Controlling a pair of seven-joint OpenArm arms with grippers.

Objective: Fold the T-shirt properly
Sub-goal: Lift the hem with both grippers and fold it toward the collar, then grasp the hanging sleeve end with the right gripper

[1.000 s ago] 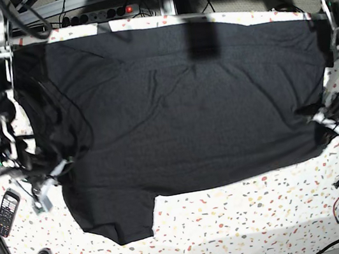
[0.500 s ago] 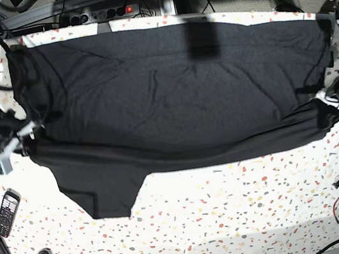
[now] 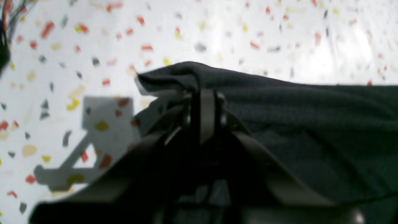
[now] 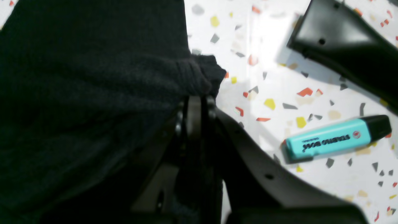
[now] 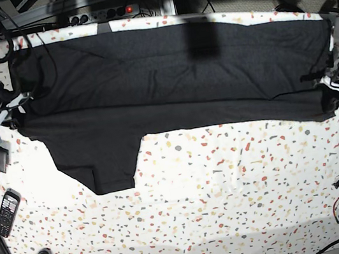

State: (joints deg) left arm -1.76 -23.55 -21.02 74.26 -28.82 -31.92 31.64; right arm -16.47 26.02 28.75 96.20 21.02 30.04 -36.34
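Both grippers pinch the T-shirt (image 5: 169, 82): left gripper (image 3: 201, 93) clamps a bunched corner at the right edge, right gripper (image 4: 196, 99) a gathered fold at the left; cloth lies across the far half of the speckled table (image 5: 234, 207)

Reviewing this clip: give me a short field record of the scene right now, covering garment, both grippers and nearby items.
garment: T-shirt, black, stretched wide across the table, one sleeve hanging toward the near edge
left gripper: shut on a T-shirt edge
right gripper: shut on a bunched T-shirt edge
nearby: turquoise highlighter, phone
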